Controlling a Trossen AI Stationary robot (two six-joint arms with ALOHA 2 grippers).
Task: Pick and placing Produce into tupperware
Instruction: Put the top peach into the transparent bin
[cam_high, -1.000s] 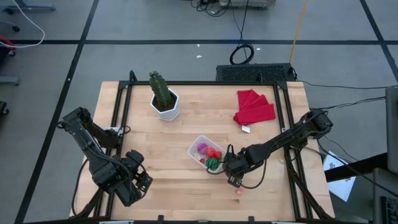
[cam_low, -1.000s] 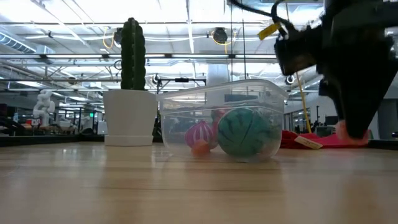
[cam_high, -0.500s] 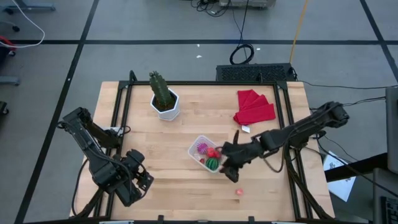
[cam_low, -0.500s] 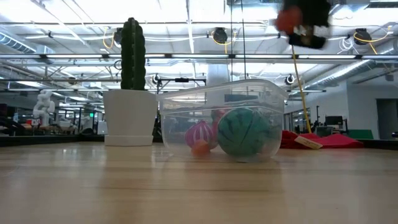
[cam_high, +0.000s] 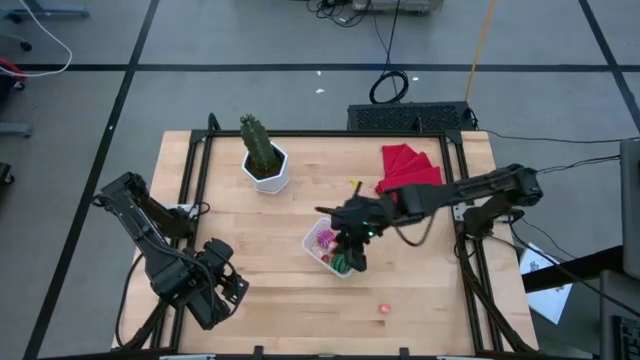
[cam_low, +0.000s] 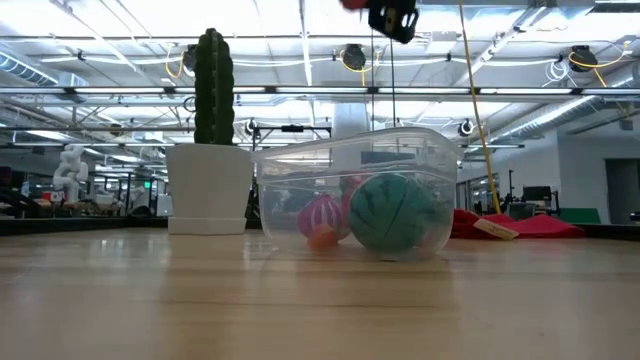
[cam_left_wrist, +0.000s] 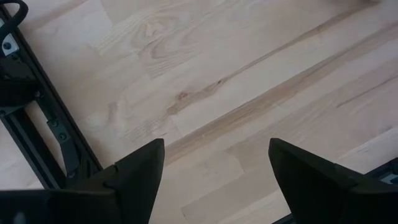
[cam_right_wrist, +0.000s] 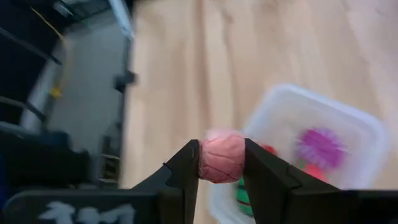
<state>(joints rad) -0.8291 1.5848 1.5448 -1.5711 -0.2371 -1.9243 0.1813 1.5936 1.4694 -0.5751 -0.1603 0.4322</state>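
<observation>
From above, we see our right gripper (cam_high: 352, 238) over the clear tupperware (cam_high: 318, 236) near the desk's middle, while our left gripper (cam_high: 222, 290) waits by the front-left corner; one red berry (cam_high: 384, 309) lies toward the front edge. At table height, the tupperware (cam_low: 300, 160) holds the green striped melon (cam_low: 391, 213) and purple ridged piece (cam_low: 320, 214). Our left wrist view shows fingers (cam_left_wrist: 134, 171) spread apart over bare wood. Our right wrist view shows fingers (cam_right_wrist: 185, 167) clenched on a pink berry (cam_right_wrist: 221, 155) above the tupperware (cam_right_wrist: 367, 130).
</observation>
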